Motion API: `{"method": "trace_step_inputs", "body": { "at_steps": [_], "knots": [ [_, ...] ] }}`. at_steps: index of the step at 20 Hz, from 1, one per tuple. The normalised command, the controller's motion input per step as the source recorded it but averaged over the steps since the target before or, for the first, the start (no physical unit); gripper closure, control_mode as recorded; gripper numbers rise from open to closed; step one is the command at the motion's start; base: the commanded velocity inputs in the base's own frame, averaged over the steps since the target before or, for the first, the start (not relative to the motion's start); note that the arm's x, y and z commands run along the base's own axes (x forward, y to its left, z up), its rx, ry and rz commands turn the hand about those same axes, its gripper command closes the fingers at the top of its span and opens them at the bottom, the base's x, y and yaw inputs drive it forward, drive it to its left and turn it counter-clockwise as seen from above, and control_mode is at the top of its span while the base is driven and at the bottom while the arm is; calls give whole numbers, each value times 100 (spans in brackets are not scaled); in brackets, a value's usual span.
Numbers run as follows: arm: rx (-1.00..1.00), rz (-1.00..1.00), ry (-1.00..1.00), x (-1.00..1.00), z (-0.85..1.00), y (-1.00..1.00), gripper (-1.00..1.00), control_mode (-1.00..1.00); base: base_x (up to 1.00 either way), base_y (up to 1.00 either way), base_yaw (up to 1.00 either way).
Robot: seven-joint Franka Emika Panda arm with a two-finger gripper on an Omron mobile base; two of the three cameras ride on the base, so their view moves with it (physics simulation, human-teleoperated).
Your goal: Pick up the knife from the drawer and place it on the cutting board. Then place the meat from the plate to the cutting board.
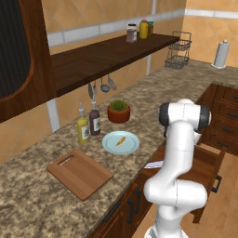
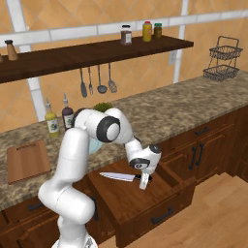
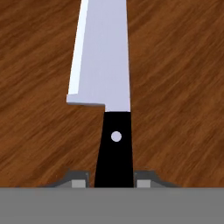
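Your gripper [image 2: 144,182] is clamped on the black handle of the silver-bladed knife [image 2: 118,176] in the open brown wooden drawer [image 2: 145,203], fingertips [image 3: 77,180] mostly cut off.

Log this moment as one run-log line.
gripper: shut on knife handle | knife: in open drawer | cutting board: bare | meat: on plate

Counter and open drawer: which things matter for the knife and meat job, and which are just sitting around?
For the job: knife, drawer, cutting board, meat, plate, gripper closed on the knife handle.

Lying about: potted plant, two bottles, hanging utensils, shelf jars, wire basket, paper towel roll.
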Motion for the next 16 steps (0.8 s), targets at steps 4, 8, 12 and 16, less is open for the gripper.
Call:
{"method": "trace_step_inputs", "body": {
  "at_steps": [4, 8, 12, 16],
  "knots": [
    [0, -9, 0, 4, 37, -72, 100, -100, 0, 0, 0],
    [0, -7, 9, 6, 54, -73, 100, -100, 0, 0, 0],
    [-7, 0, 14, -1, 41, -67, 100, -100, 0, 0, 0],
    [-10, 0, 9, -11, 74, -36, 100, -100, 0, 0, 0]
  ]
}}
